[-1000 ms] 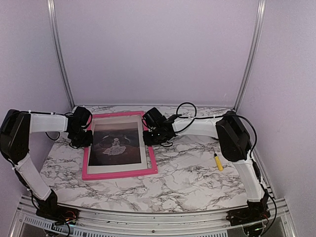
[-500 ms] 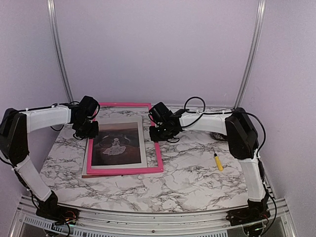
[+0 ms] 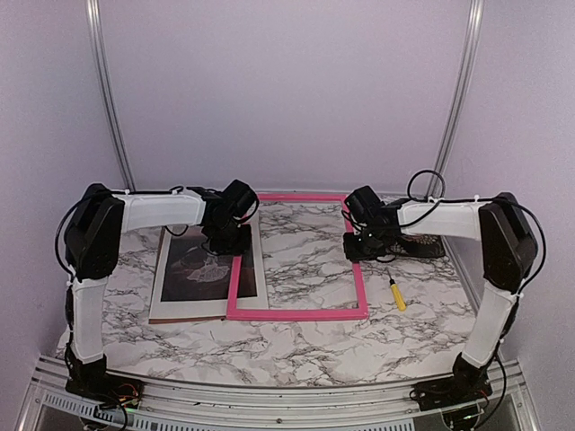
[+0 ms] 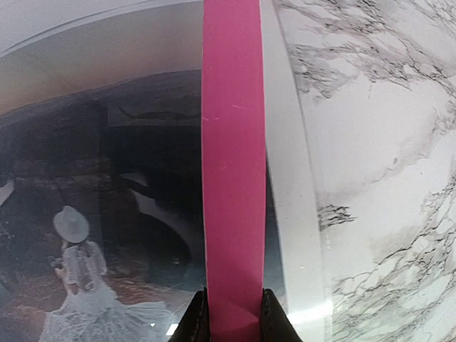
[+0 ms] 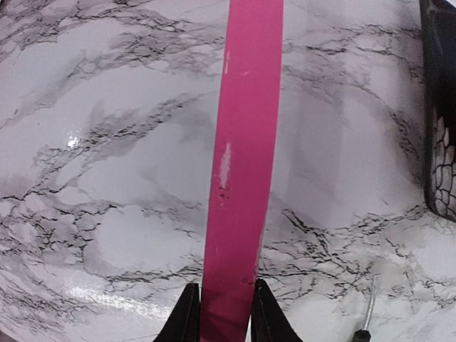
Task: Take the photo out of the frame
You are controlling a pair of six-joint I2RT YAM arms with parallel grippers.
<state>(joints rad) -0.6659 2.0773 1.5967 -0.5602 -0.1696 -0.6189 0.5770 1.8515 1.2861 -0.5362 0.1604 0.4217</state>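
The frame [image 3: 296, 314] was held across the middle of the worktop [image 3: 305, 355], with marble showing through its opening. The left hand [image 3: 226, 241] was clamped narrowly on the frame's left rail, fingers pinching either side of the pink strip. The right hand [image 3: 367, 247] gripped the frame's right rail the same way. The photo [image 3: 193, 265] lay outside the frame, flat on the worktop to its left, and the frame's left rail crossed over the photo's right edge and its white mat [image 3: 258, 274]. A yellow screwdriver [image 3: 396, 294] lay just right of the frame.
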